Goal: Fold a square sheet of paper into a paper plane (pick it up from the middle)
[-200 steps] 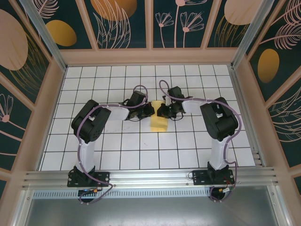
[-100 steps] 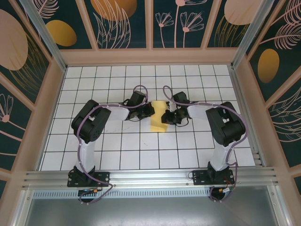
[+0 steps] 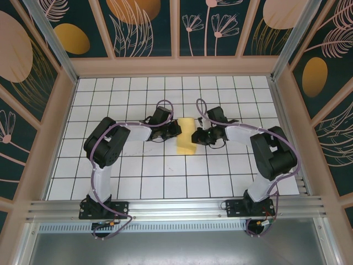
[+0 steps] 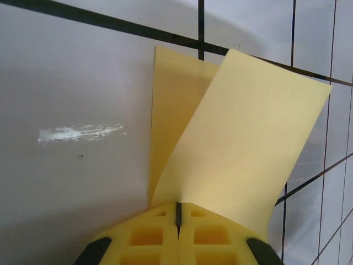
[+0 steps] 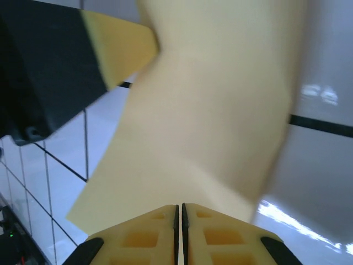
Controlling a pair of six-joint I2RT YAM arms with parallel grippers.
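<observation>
Item: square sheet of paper, yellow, one piece. Location: mid-table, just between my two grippers, lifted and curled rather than lying flat.

Left gripper: fingers pressed together, pinching one edge of the sheet. From the left wrist I see two yellow layers fanning apart above the pinch, the upper one bowed.

Right gripper: fingers slightly apart on the opposite side, with the paper billowing up and away from them.

Step in hand, as I judge it, is an early fold — the sheet is being doubled over, no sharp crease set, no dart shape yet.

Next move calls for bringing the free edges into line, lowering the doubled sheet onto the tiles and pressing the fold flat without letting the left pinch slip or tear.

Markings: no brand, label or writing that I can read anywhere — only a white scuff on the table.
</observation>
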